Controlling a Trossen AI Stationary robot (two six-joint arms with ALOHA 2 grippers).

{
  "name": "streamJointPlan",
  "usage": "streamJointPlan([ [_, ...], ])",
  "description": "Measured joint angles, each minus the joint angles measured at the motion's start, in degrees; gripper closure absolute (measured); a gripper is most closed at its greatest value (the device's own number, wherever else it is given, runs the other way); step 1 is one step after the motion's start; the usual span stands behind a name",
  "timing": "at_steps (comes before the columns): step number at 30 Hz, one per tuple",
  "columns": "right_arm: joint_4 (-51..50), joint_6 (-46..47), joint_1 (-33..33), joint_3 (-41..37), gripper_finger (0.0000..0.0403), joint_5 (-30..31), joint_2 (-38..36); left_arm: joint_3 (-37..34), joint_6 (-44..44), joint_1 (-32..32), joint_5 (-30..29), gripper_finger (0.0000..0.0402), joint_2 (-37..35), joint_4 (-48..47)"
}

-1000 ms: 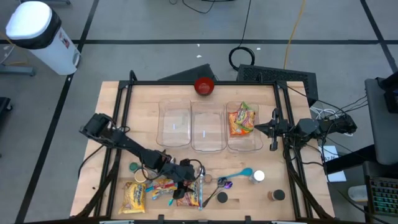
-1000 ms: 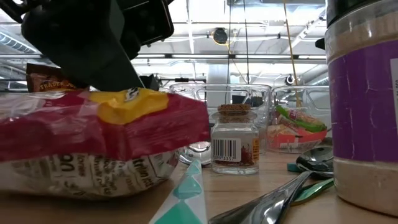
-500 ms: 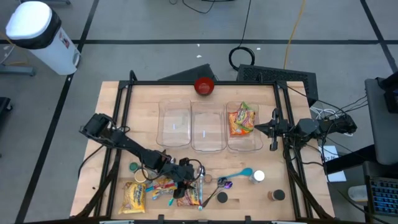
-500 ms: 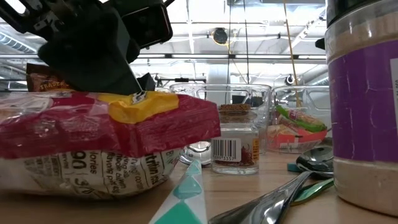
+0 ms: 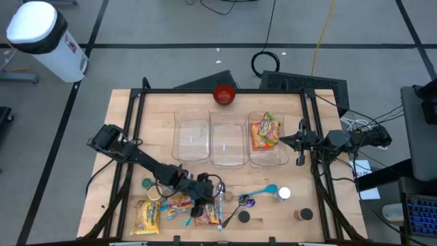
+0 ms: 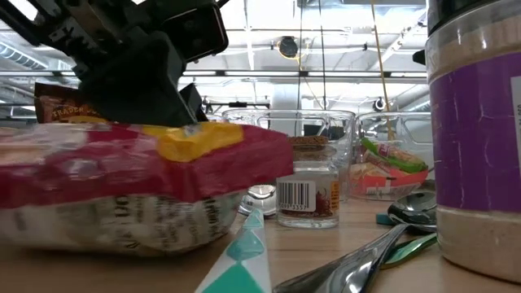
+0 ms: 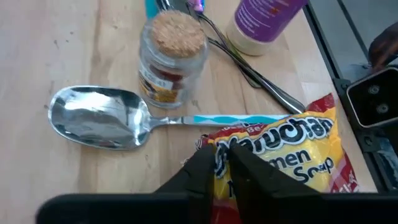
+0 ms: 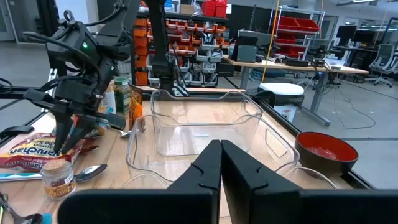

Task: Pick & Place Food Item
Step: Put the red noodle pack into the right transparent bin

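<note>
**Left tool pinched on ramen pack**

Left tool (image 7: pixel 222 163) sits at 6 o'clock on the surface (image 5: pixel 123 130), fingers nearly together, nipping the edge of the red-yellow ramen packet (image 7: pixel 283 155). The packet lies flat beside a spoon (image 7: pixel 102 124) and a cork-top jar (image 7: pixel 171 59). Right tool (image 5: pixel 298 142), fingers fully together and empty, hangs at 3 o'clock by the clear bin (image 5: pixel 268 158) holding a snack bag (image 5: pixel 265 130).

1. I count three clear bins (image 5: pixel 192 140) (image 5: pixel 227 140) (image 5: pixel 273 157)
2. I see one red bowl (image 5: pixel 224 94)
3. One cork-topped jar (image 7: pixel 173 62)
4. One purple-labelled bottle (image 7: pixel 264 25)
5. One ramen packet (image 7: pixel 280 155), one yellow bag (image 5: pixel 145 217)
6. One large spoon (image 7: pixel 99 118)
</note>
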Motion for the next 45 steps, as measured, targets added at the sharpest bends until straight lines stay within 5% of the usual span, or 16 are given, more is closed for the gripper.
streamJointPlan([
  [5,0.0,0.0,0.0,0.0,0.0403,0.0,0.0,-0.02,0.05,0.91,0.55,0.0394,-0.51,-0.02],
  [15,-0.02,0.0,0.0,0.0,0.0403,0.0,0.0,-0.07,4.33,0.85,0.25,0.0397,-8.91,-0.03],
  [28,-0.01,0.01,0.0,0.01,0.0403,-0.01,0.0,-0.07,25.31,1.96,-13.67,0.039,-24.55,0.36],
  [45,1.61,0.04,0.0,0.02,0.0403,0.0,0.02,-0.04,38.63,21.78,-14.18,0.0389,-26.01,1.84],
])
